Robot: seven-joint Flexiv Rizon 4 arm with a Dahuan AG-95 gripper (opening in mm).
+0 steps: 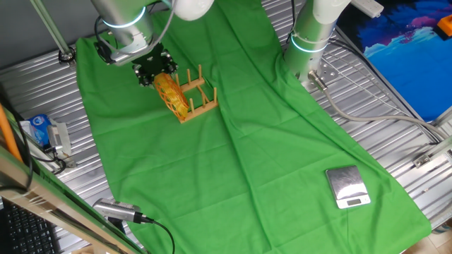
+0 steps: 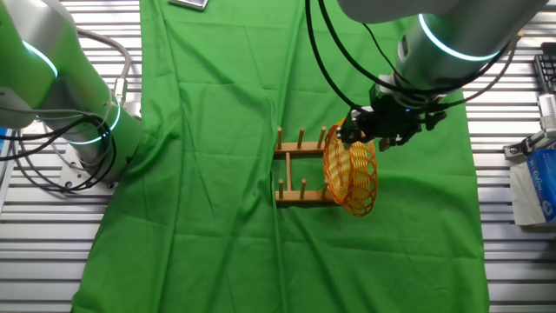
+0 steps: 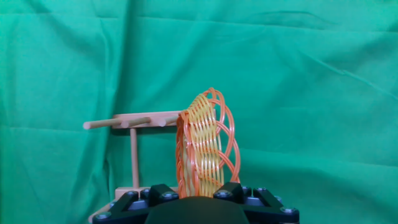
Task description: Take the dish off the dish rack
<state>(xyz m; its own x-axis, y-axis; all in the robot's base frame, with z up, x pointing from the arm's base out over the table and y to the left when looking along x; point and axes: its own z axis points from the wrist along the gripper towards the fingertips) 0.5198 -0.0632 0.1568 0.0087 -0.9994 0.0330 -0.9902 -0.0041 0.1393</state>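
The dish [image 1: 173, 97] [image 2: 352, 174] [image 3: 202, 140], a yellow woven oval with orange-red strands, stands on edge at one end of the dish rack [image 1: 203, 106] [image 2: 300, 148], a small wooden rack with upright pegs on green cloth. My gripper [image 1: 157, 70] [image 2: 369, 130] [image 3: 198, 186] is at the dish's upper rim. In the hand view the rim fills the gap between the two black fingers, and the gripper is partly open around it. The rack's pegs [image 3: 134, 121] stick out to the left of the dish. The dish's lower edge is still down by the rack's base.
A square silver scale [image 1: 347, 187] lies on the cloth far from the rack. A second arm's base [image 1: 311, 35] [image 2: 78, 113] stands at the cloth's edge. A blue-and-white pack [image 1: 39, 130] [image 2: 539, 183] and a camera [image 1: 116, 210] sit beside the cloth.
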